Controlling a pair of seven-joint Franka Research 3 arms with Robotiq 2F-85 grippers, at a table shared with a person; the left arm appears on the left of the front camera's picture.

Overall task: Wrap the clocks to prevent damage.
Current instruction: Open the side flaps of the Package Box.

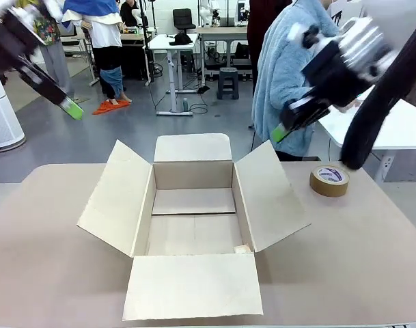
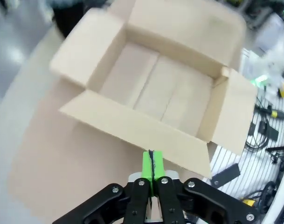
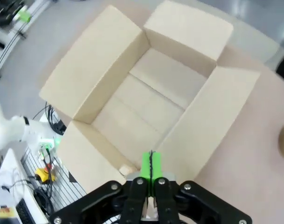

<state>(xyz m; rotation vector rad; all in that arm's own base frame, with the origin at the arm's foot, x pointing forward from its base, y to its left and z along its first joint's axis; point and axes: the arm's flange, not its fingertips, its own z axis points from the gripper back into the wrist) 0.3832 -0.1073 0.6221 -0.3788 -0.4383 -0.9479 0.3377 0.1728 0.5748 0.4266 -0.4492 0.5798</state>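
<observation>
A tan table (image 1: 44, 225) in a busy lab carries an open cardboard box (image 1: 192, 175), flaps spread, we judge to receive wrapped items. A tape roll (image 1: 329, 180) waits near it. Our left gripper (image 1: 72, 108) and right gripper (image 1: 281, 131) hover high, both clenched on nothing.

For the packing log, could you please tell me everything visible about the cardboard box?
The cardboard box is tan board, upright at the middle of the table, all four flaps spread outward. Its floor shows a seam between two bottom flaps; a small pale bit lies in one corner. Nothing grips it.
</observation>
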